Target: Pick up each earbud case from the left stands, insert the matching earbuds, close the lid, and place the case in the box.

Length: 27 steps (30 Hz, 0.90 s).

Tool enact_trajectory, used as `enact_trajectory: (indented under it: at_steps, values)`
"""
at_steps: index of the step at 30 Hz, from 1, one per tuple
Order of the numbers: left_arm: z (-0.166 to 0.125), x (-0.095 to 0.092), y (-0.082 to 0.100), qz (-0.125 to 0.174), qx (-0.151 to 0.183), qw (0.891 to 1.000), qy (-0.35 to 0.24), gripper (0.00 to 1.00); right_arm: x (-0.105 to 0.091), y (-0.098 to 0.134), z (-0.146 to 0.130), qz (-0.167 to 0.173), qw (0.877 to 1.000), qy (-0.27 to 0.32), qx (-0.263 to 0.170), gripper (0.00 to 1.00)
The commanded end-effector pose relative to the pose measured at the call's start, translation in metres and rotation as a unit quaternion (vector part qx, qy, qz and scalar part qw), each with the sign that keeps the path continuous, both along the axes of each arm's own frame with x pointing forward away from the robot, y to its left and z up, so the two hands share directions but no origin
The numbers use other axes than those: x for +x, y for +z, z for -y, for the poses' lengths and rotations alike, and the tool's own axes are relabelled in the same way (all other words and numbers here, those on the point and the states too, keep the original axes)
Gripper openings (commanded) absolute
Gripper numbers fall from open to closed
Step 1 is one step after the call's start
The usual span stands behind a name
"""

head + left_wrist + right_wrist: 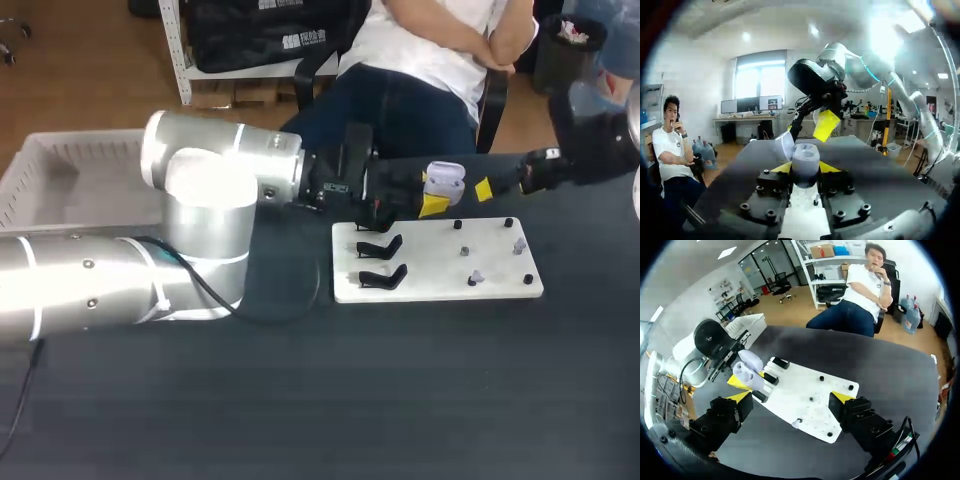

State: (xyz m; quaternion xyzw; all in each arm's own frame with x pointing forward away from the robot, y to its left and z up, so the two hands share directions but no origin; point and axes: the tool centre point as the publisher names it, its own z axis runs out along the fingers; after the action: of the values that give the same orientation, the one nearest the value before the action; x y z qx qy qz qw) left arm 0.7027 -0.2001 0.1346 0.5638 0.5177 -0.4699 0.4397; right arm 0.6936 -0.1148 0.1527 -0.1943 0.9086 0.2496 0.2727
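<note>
Progress is early: your left gripper [805, 169] is clamped on the open earbud case [445, 181] just past twelve o'clock of the board [430, 270], your right gripper [790, 400] spread and empty. Earbuds [476, 278] lie at its three o'clock side; inserting, closing, boxing remain.

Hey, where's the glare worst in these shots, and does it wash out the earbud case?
Head view: glare whitens the left arm; the earbud case is readable. Left wrist view: ceiling lights flare over the right arm, the case evenly lit. Right wrist view: no glare on the white board.
</note>
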Motion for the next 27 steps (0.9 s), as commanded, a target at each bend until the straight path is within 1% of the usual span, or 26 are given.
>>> enact_trajectory:
  at_steps: [1, 3, 6, 8, 10, 11, 13, 15, 16, 19, 27]
  values:
    - [-0.006, 0.002, -0.003, -0.007, -0.025, 1.000, 0.003, 0.00, -0.012, 0.010, 0.010, -0.004, 0.998, -0.030, -0.052, 1.00]
    - [-0.008, 0.004, -0.002, -0.018, -0.035, 0.999, 0.003, 0.00, -0.015, 0.009, 0.015, -0.008, 0.997, -0.039, -0.064, 1.00]
    - [-0.010, 0.007, 0.000, -0.019, -0.040, 0.999, 0.006, 0.00, -0.020, 0.007, 0.022, -0.013, 0.996, -0.051, -0.079, 1.00]
    - [-0.011, 0.008, 0.001, -0.024, -0.044, 0.999, 0.009, 0.00, -0.023, 0.003, 0.028, -0.024, 0.994, -0.057, -0.089, 1.00]
    - [-0.013, 0.010, 0.002, -0.024, -0.046, 0.999, 0.012, 0.00, -0.025, -0.001, 0.031, -0.024, 0.994, -0.061, -0.092, 1.00]
    - [-0.013, 0.011, 0.003, -0.025, -0.049, 0.998, 0.016, 0.00, -0.026, -0.003, 0.032, -0.030, 0.993, -0.063, -0.096, 1.00]
    - [-0.013, 0.012, 0.003, -0.023, -0.048, 0.998, 0.018, 0.00, -0.028, -0.008, 0.036, -0.043, 0.990, -0.065, -0.121, 1.00]
    - [-0.013, 0.013, 0.004, -0.012, -0.042, 0.999, 0.022, 0.00, -0.030, -0.015, 0.039, -0.058, 0.985, -0.064, -0.150, 1.00]
    - [-0.013, 0.014, 0.004, -0.013, -0.045, 0.999, 0.022, 0.00, -0.031, -0.017, 0.040, -0.063, 0.983, -0.065, -0.160, 1.00]
    - [-0.014, 0.015, 0.005, -0.010, -0.047, 0.999, 0.025, 0.00, -0.033, -0.023, 0.044, -0.065, 0.983, -0.068, -0.156, 1.00]
    - [-0.012, 0.012, 0.007, -0.010, -0.052, 0.998, 0.025, 0.00, -0.036, -0.034, 0.053, -0.077, 0.980, -0.076, -0.166, 1.00]
